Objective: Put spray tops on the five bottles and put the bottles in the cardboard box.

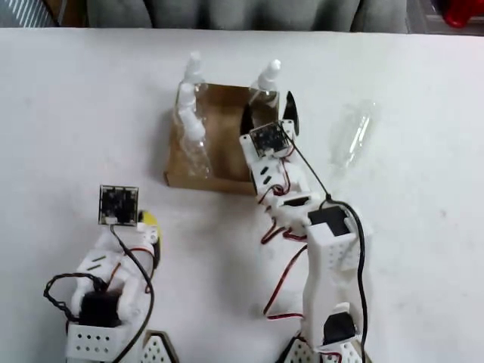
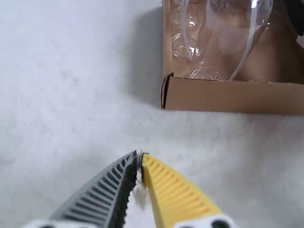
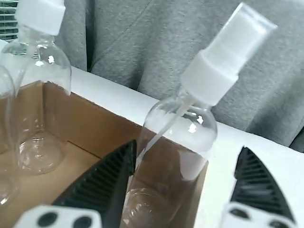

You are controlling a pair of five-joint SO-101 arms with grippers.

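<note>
**High view.** A white desk (image 1: 91,113) carries a cardboard box (image 1: 200,181) near its centre. Four clear bottles with white spray tops stand in the box. The far-left bottle (image 1: 194,76) is at the box's 11 o'clock corner. Two more bottles stand along the 9 o'clock wall. The far-right bottle (image 1: 266,83) is at the 1 o'clock corner. A loose bottle (image 1: 352,136) lies on its side on the desk at 3 o'clock from the box, apart from it; whether it bears a top cannot be told. The right arm (image 1: 329,257) enters from 5 o'clock. The right gripper (image 1: 268,117), with black fingers spread, is over the box's 3 o'clock side, and the far-right bottle is just beyond its fingertips. The left arm (image 1: 106,295) sits at 7 o'clock from the box, well apart from it.

**Left wrist view.** The left gripper (image 2: 139,156) has one grey and one yellow finger, pressed together with nothing between them. It is poised over bare desk (image 2: 71,95). Ahead stands the cardboard box (image 2: 228,95), with clear bottle bases visible inside.

**Right wrist view.** The right gripper (image 3: 187,148) is spread wide. The far-right bottle (image 3: 183,128) stands upright in the box corner beyond it, carrying its spray top (image 3: 223,57). Whether either finger touches the bottle cannot be told. The far-left bottle (image 3: 38,95) stands upright in another corner of the cardboard box (image 3: 90,123).
</note>
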